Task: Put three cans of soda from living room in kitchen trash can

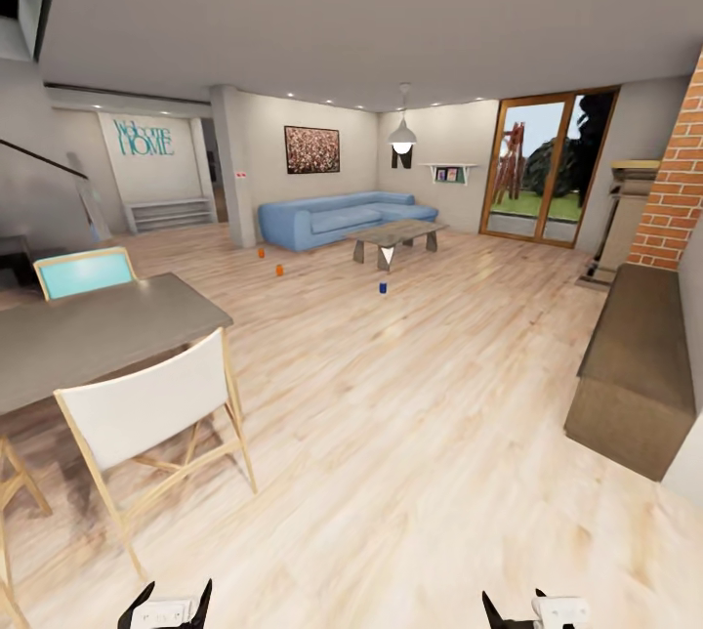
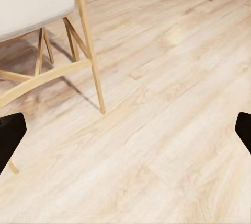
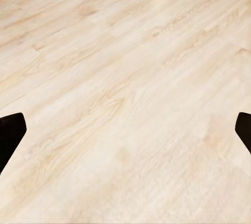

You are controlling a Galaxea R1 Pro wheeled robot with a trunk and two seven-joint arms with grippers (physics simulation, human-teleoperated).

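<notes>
both fingers pairs spread apart, empty: left gripper (image 1: 166, 607), right gripper (image 1: 532, 609). two orange soda cans (image 1: 279, 270), one dark blue can (image 1: 383, 288) on light wood floor (image 1: 410, 434) near blue sofa (image 1: 342, 217); nothing collected yet.

The light wood floor (image 1: 410, 434) carried three soda cans standing upright and well apart: one orange can (image 1: 261, 253) near the blue sofa's (image 1: 342, 217) end, a second orange can (image 1: 279, 270) just beside it toward the room's middle, and a dark blue can (image 1: 383, 287) before the wooden low table (image 1: 395, 238). Sofa and low table stood on the floor too, as did a white chair (image 1: 156, 414), a brown bench (image 1: 635, 365) along the right wall and a grey dining table (image 1: 88, 331).
</notes>
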